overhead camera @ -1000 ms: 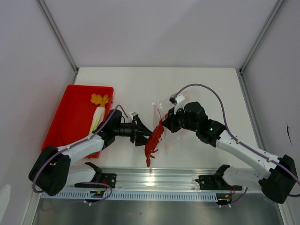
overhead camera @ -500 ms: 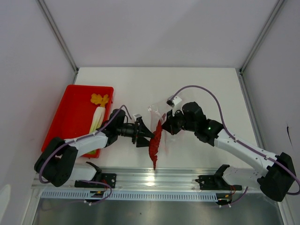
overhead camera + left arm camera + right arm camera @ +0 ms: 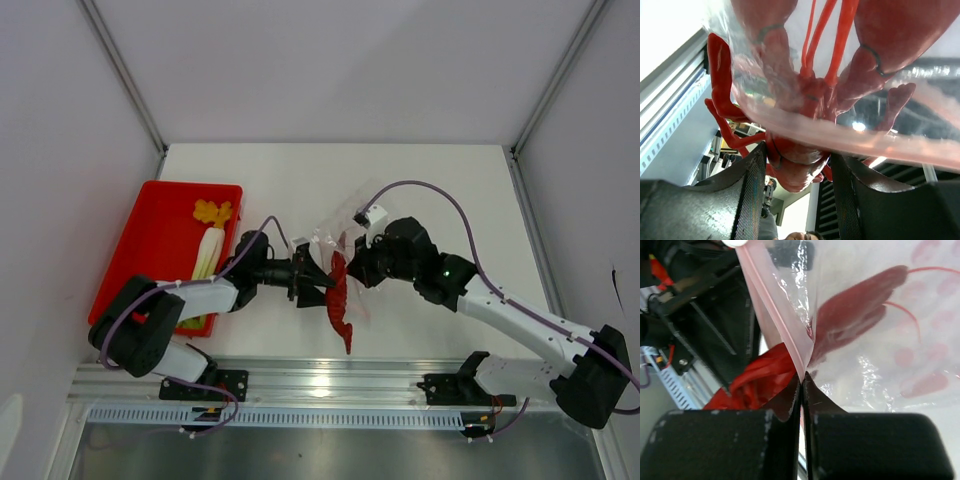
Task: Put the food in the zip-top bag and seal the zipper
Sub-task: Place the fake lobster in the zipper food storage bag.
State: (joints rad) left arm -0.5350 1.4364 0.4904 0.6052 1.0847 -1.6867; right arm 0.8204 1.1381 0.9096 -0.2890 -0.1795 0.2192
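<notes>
Plastic bag [image 3: 880,340]: clear, floppy, crinkly film w/ faint pink dots; hangs betw. my two claws above white table [image 3: 440,190].
Zipper [image 3: 772,305]: thin pink-red strip along mouth edge, slants down to my R fingertips.
R claw [image 3: 802,377]: pinched tight on bag edge, right at strip.
L claw [image 3: 797,162]: abt half spread, black ribbed pads clamp red lobster [image 3: 720,90] by body.
Lobster: glossy, hard; front w/ thin feelers inside bag, rear and legs outside, toward near rail [image 3: 320,385].
Tray [image 3: 140,250]: red, well left of bag; white radish [image 3: 210,250], yellow-orange pieces [image 3: 212,211] inside.
</notes>
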